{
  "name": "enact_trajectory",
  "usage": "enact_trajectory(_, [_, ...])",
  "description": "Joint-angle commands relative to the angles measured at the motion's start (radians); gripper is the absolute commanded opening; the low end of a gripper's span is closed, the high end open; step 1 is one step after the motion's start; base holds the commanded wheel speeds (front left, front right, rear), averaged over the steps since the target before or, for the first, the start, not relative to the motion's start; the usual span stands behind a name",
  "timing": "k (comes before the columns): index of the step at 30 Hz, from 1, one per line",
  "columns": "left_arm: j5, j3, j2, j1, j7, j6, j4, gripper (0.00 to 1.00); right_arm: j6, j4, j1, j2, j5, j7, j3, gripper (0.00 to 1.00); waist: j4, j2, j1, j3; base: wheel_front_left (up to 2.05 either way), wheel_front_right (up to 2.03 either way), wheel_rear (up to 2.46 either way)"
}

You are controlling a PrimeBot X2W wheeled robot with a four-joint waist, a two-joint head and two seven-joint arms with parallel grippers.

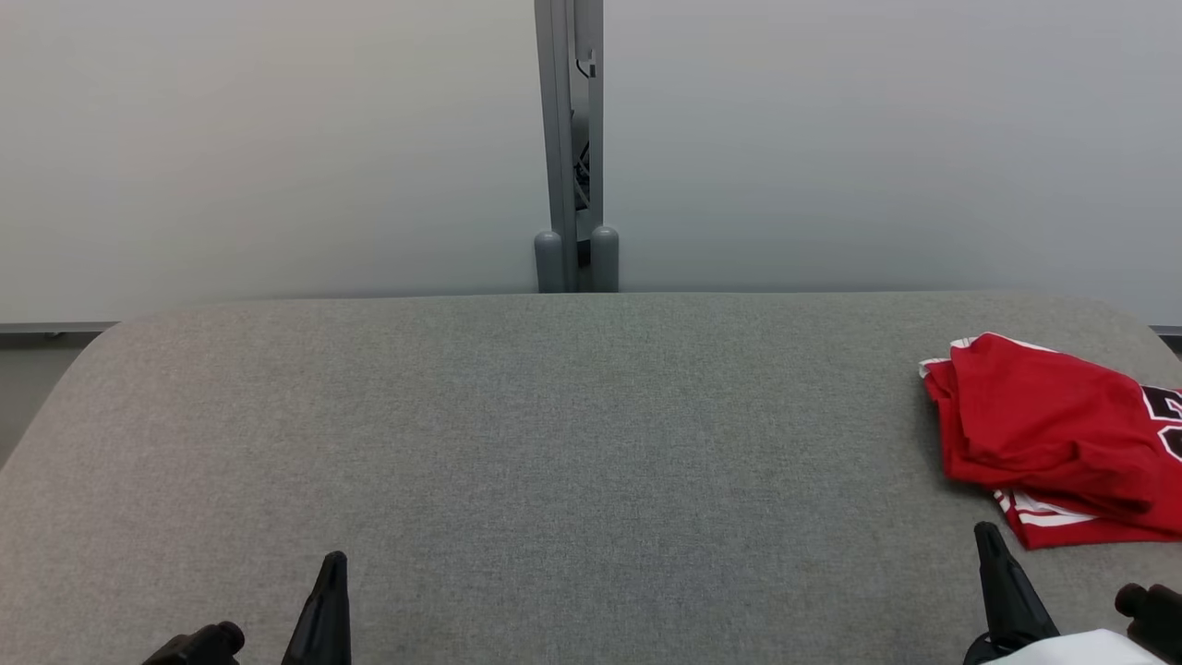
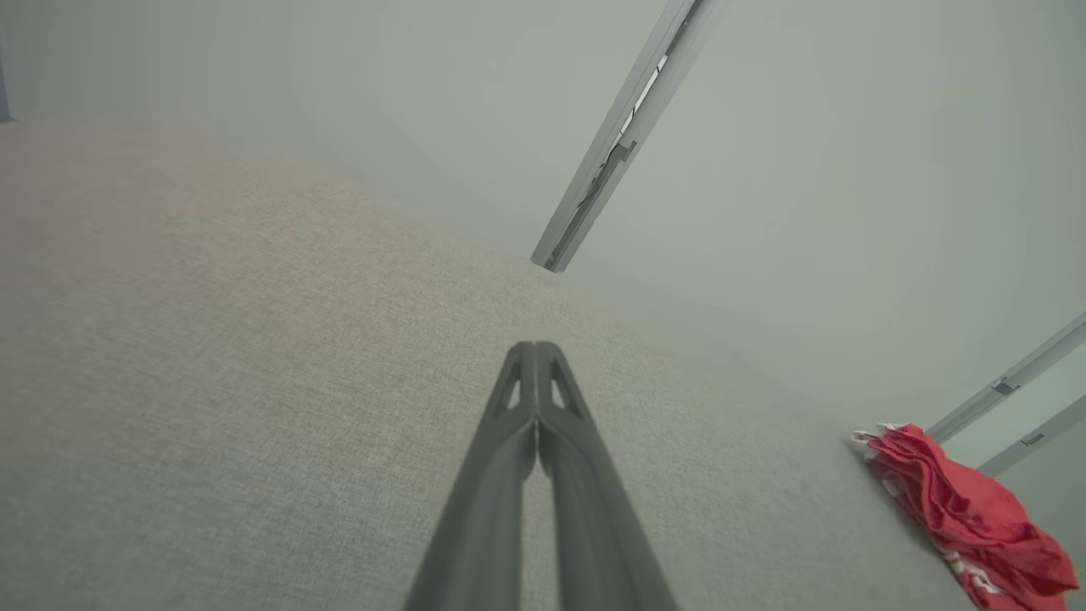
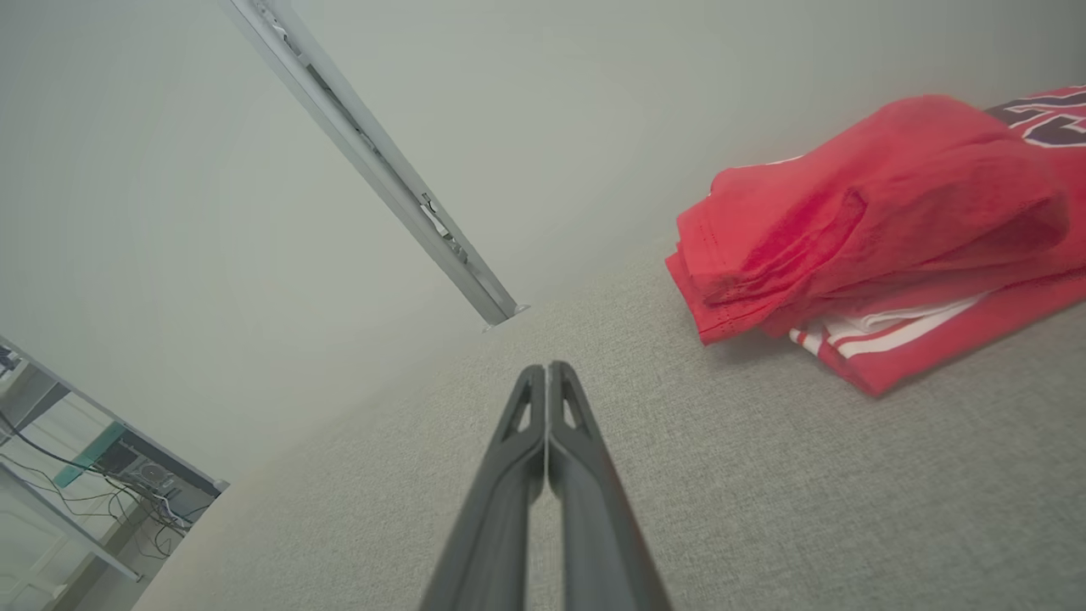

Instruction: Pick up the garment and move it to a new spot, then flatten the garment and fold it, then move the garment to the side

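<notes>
Red garment [image 1: 1043, 434] folded up on the gray counter [image 1: 554, 443]
The garment lies in a soft pile at 3 o'clock, close to the counter's right edge. The left end effector [image 1: 334, 565] is at 7 o'clock and the right end effector [image 1: 988, 534] is at 5 o'clock, near the garment but not touching it. Both have their fingers pressed together and hold nothing.

1. garment [image 1: 1043, 434]: right part cut off by the head view's right edge; lower layers hidden under the top fold.
2. lettering [image 1: 1163, 406]: truncated at that edge, unreadable.
3. left gripper [image 1: 333, 565], right gripper [image 1: 986, 534]: bases cut off by the bottom edge.
4. grey post [image 1: 570, 139]: top cut off.
5. cables and equipment [image 3: 127, 484]: too small to identify.
6. table [image 2: 127, 187]: far end blurred in the left wrist view.
</notes>
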Motion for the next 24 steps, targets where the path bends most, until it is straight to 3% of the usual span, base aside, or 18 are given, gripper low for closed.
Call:
enact_trajectory(1, [-0.040,0.009,0.004,-0.036,0.006,-0.009,-0.016,0.00,0.000,-0.009,-0.033,-0.012,0.039,0.010,-0.010,0.00,0.000,0.0000,0.0000,0.001,0.00,0.00,0.00])
enact_trajectory(24, [-0.356,0.046,0.005,-0.096,0.060,-0.040,-0.017,0.00,0.000,0.024,-0.111,-0.018,0.338,0.114,-0.057,0.00,-0.005,0.0000,0.0000,0.024,0.00,0.00,0.00])
